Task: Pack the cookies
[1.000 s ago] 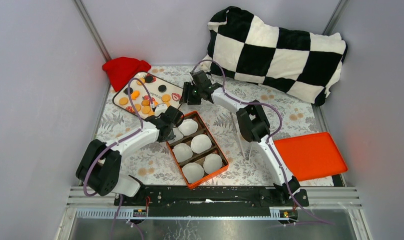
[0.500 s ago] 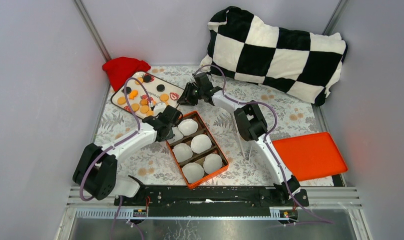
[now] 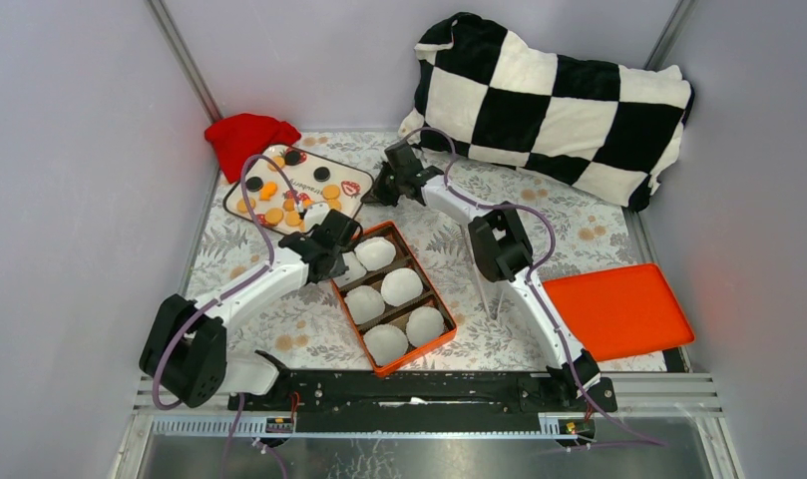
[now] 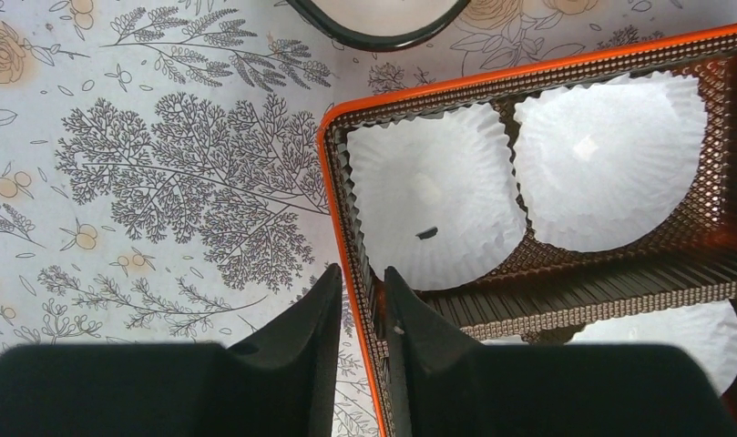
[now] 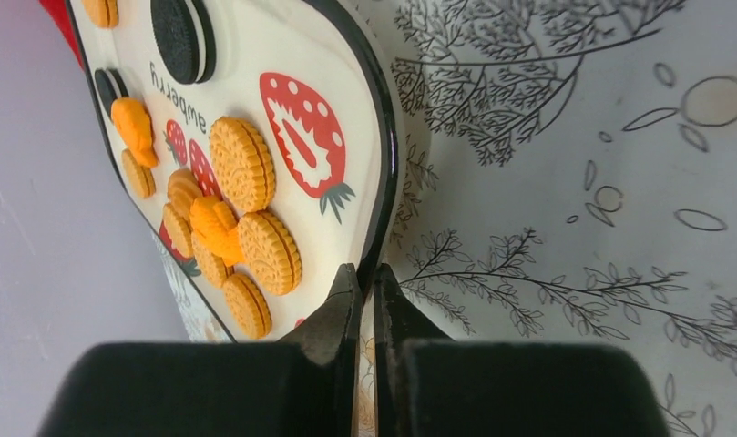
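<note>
The cookies [image 5: 242, 165] were small round sandwich discs, most of them golden-orange with ridged faces and a few black with a pale filling, along with a couple of brighter orange lumpy pieces. They lay scattered and partly overlapping on a cream tray [image 5: 282, 36] printed with red strawberries and edged in black, at the far left of the tabletop [image 4: 164, 164]. The right claw [image 5: 365, 282] was clenched on the near rim of that tray, its two black fingers pinched together over the edge. The left claw [image 4: 360, 287] was grasping the orange box [image 4: 528, 68], one finger outside the wall and one inside. The box's compartments each held two white fluted paper cups [image 4: 433, 205], and none showed a cookie. The tabletop was covered by a pale cloth with grey fern and orange flower prints. A red cloth [image 3: 247, 135] sat in the far left corner, a black-and-white checkered pillow [image 3: 559, 100] at the far right, and an orange lid [image 3: 618, 309] near the right edge. Plain grey walls enclosed the space.
</note>
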You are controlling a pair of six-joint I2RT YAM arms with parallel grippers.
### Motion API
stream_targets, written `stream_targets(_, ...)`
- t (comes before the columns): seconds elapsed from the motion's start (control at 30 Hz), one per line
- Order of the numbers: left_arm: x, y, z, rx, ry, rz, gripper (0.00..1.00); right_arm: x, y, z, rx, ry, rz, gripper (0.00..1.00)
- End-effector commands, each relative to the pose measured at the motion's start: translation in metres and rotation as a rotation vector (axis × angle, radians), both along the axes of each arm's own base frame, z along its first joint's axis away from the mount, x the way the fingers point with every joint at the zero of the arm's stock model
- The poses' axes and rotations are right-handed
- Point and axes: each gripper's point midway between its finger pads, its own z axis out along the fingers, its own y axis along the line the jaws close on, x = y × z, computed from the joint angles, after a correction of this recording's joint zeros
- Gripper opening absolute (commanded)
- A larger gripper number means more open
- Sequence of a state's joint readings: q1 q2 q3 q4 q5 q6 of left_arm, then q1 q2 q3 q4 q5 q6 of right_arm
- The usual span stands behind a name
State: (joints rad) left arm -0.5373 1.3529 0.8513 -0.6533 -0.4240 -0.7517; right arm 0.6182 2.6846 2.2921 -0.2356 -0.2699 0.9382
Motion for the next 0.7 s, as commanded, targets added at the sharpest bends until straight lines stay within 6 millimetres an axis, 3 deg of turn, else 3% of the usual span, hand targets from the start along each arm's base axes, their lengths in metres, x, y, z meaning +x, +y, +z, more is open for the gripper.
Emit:
stream_targets(0.0, -0.005, -0.001, 0.009, -0.009, -0.006, -0.021, 0.28, 0.012, -0.037, -0.007, -0.200, -0.039, -0.091, 0.00)
stream_targets(0.33, -0.005, -0.001, 0.016, -0.016, -0.016, -0.022, 0.28, 0.037, -0.147, 0.001, -0.425, -0.045, -0.257, 0.00)
stream_targets(0.67, 0.001, -0.006, 0.022, -0.026, -0.025, -0.023, 0.28, 0.027, -0.241, 0.014, -0.778, -0.066, -0.278, 0.00)
